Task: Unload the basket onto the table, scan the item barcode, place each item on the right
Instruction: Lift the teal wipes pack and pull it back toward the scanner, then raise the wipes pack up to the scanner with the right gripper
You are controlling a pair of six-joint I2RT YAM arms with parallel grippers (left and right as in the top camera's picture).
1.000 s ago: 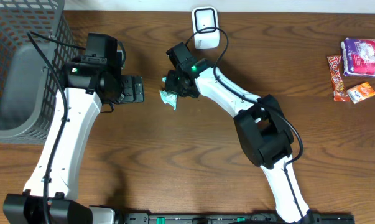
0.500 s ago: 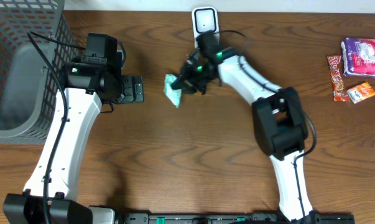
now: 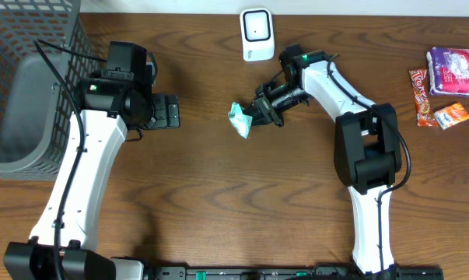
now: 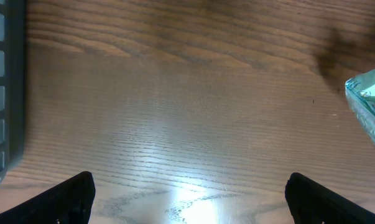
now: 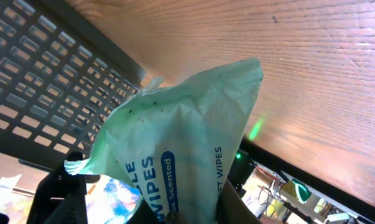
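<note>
The item is a pale green pack of wipes with blue lettering, held off the table in my right gripper, which is shut on its end. In the right wrist view the pack fills the middle, pinched at the bottom by the gripper. The white barcode scanner stands at the back centre, beyond the pack. My left gripper hovers left of the pack, open and holding nothing. Its two dark fingertips sit wide apart over bare wood, and the pack shows at the right edge.
A grey wire basket occupies the far left, and its edge shows in the left wrist view. A purple packet, a red-orange snack bar and a small orange packet lie at the right side.
My right arm has swung to the right, carrying the wipes pack away from the left gripper toward the table's middle. The left arm has not moved.
</note>
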